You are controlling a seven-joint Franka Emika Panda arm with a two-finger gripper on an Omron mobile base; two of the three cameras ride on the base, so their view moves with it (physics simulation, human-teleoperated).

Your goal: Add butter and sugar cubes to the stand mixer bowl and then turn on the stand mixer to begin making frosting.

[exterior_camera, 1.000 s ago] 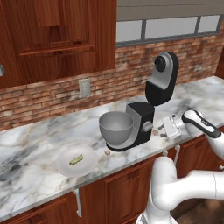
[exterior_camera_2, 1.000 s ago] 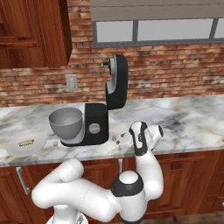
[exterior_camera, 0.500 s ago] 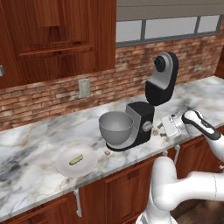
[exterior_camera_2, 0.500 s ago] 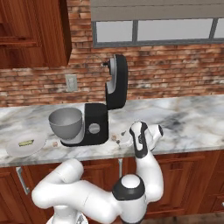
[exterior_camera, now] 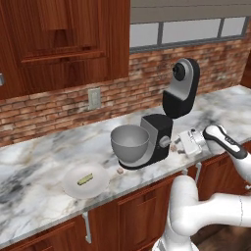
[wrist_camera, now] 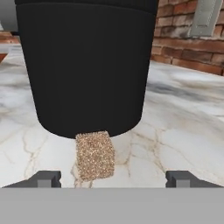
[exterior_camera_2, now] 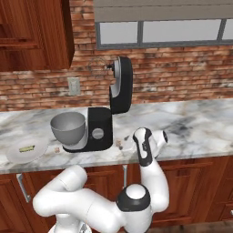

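At the lower left of the left base view a flat white plate (exterior_camera: 86,182) lies on the marble counter (exterior_camera: 34,162), with the butter (exterior_camera: 85,179) resting on it, a small yellowish-green stick. Just right of the plate a tan sugar cube (exterior_camera: 119,171) sits on the counter, close under the stand mixer bowl (exterior_camera: 130,144). The grey bowl stands at mid-frame on the base of the black stand mixer (exterior_camera: 158,138), whose head is tilted up and back toward the brick wall (exterior_camera: 59,108). Right of the mixer the gripper (exterior_camera: 182,145) reaches in low over the counter, pointing at the mixer's side. In the hand view another sugar cube (wrist_camera: 95,155) lies on the marble between the two finger tips (wrist_camera: 45,179), touching neither; the jaws stand wide apart and hold nothing, and the mixer's black body looms just behind the cube.
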